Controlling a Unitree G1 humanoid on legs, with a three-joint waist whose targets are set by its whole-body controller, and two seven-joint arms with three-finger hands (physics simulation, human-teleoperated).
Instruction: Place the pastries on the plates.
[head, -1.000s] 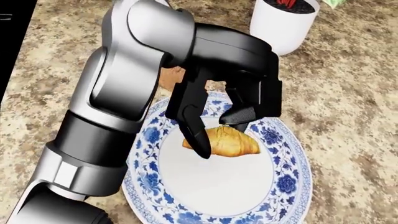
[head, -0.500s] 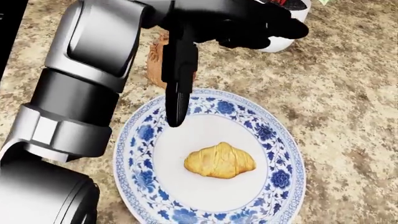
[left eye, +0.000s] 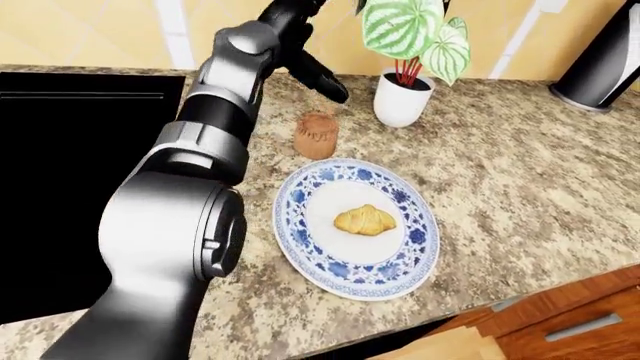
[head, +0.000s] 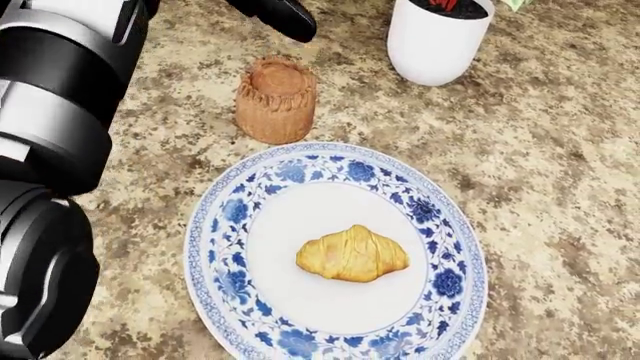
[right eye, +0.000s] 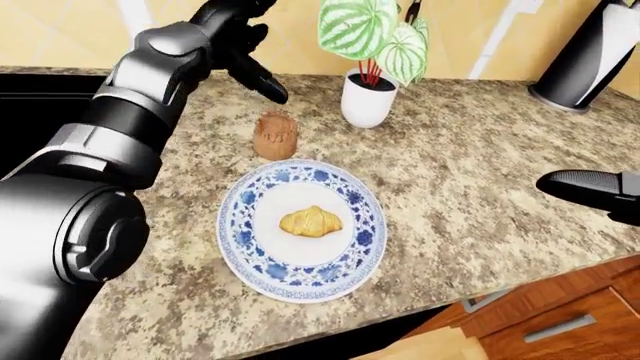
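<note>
One golden croissant (head: 352, 253), ridged, on plate (head: 225, 225)

You are looking over a speckled granite counter (left eye: 520, 172) where a white pot (left eye: 400, 105) is holding a green-and-white leafed plant (left eye: 410, 34) against the yellow wall (left eye: 90, 34), a black sink (left eye: 60, 187) sitting at left and a dark cylinder (left eye: 607, 60) standing at upper right.
</note>
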